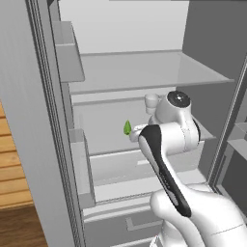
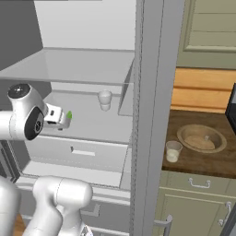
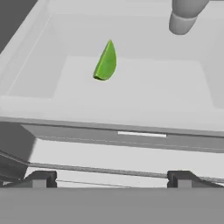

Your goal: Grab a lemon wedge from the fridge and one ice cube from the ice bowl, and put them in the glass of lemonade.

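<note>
The fridge point(image 1: 29, 120) stands open, showing pale shelves. The lemon wedge point(image 3: 106, 61), small, green and pointed, lies on the middle shelf point(image 1: 127, 127) point(image 2: 69, 115). My gripper point(image 3: 111, 179) is open just in front of that shelf's edge, pointed at the wedge and a short way from it, with nothing between its fingertips point(image 3: 39, 178). From the right base view the gripper point(image 2: 63, 120) sits just left of the wedge. On the brown counter right of the fridge stand the glass of lemonade point(image 2: 173, 151) and, behind it, the tan ice bowl point(image 2: 201, 138).
A pale cup point(image 3: 186, 17) point(image 2: 105, 99) stands on the same shelf, behind and right of the wedge. A drawer with a handle point(image 2: 83, 151) lies under the shelf. Door bins point(image 1: 67, 53) line the fridge's left door. Beige cabinets point(image 2: 209, 27) hang above the counter.
</note>
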Motion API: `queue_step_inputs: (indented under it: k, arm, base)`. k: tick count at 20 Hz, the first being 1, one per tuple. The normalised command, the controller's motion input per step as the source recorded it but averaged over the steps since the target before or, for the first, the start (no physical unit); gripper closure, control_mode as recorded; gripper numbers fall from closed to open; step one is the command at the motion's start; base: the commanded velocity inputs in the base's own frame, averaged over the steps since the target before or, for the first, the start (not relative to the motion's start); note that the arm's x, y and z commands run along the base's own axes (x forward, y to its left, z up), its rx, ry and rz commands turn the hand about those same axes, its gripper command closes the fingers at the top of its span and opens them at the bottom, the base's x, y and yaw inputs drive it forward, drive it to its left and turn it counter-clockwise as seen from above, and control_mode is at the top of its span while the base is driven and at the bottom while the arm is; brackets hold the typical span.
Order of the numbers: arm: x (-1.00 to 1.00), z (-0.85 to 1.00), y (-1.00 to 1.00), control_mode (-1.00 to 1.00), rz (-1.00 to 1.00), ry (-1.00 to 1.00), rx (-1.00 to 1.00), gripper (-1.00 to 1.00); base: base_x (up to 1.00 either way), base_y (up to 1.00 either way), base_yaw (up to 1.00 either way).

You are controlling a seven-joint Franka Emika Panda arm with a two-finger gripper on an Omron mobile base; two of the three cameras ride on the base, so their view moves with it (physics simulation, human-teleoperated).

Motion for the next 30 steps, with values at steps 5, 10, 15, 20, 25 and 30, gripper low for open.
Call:
queue_step_inputs:
  k: [5,10,15,20,25,30]
  arm:
    - [0.64,-0.05,0.25,-1.00,0.00,-0.11,-0.01,-1.00]
    - [0.39,0.00,0.10,-1.00,0.00,0.00,-0.03,-1.00]
    - [0.37,-0.06,0.01,-1.00,0.00,0.00,-0.03,-1.00]
    - [0.48,-0.36,0.00,-1.00,0.00,0.00,0.00,-1.00]
    - [0.41,-0.14,0.04,-1.00,0.00,0.00,0.00,-1.00]
    - [0.48,-0.16,0.18,-1.00,0.00,0.01,-0.01,-1.00]
  base:
    - [0.00,0.00,0.00]
    - [0.00,0.00,0.00]
    - [0.00,0.00,0.00]
    - [0.00,0.00,0.00]
    - [0.00,0.00,0.00]
    - [0.00,0.00,0.00]
